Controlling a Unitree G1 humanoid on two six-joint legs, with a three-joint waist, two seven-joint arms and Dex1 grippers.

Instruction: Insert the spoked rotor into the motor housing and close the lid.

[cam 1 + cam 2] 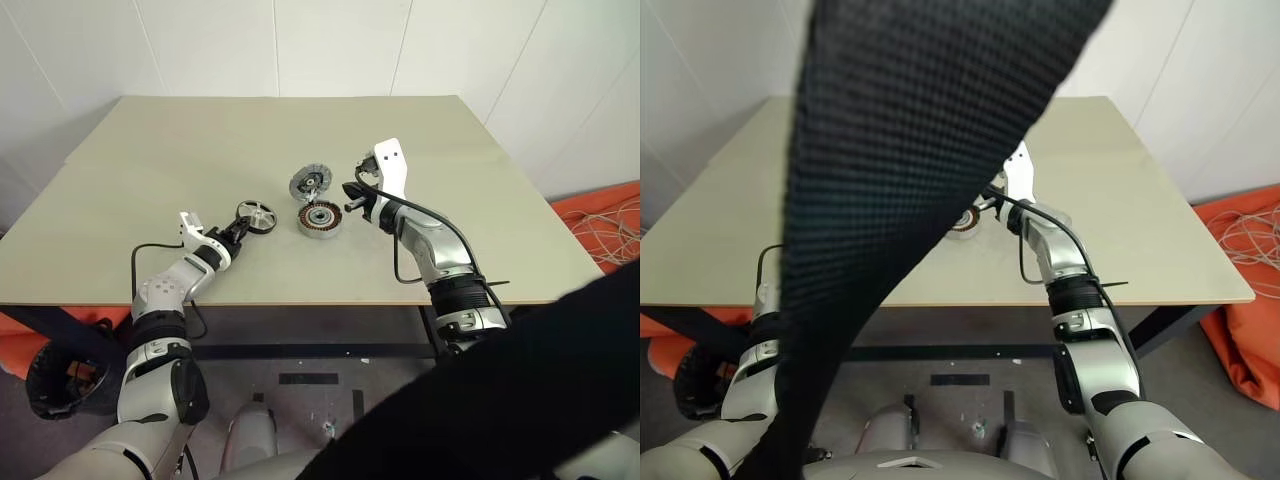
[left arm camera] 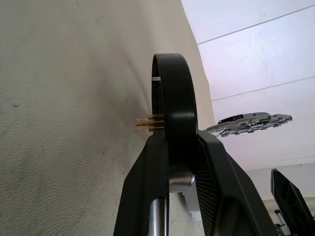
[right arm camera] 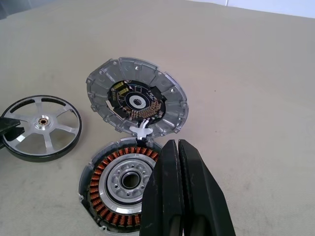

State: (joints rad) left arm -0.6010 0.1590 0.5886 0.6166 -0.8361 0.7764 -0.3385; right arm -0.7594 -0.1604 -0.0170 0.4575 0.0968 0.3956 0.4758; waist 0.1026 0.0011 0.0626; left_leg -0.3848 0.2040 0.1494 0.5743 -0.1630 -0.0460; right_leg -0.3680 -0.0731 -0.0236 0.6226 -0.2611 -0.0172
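Left eye view: beige table against white panelled walls, orange cloth on grey floor. From left: left gripper clamped on the dark rim of the spoked rotor; motor housing flat on the table, lid raised behind it; right gripper pressed shut, empty, just beside the housing.

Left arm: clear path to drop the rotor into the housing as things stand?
Probably yes. The lid stands tilted open behind the motor housing; the spoked rotor sits beside it, in the left end effector.
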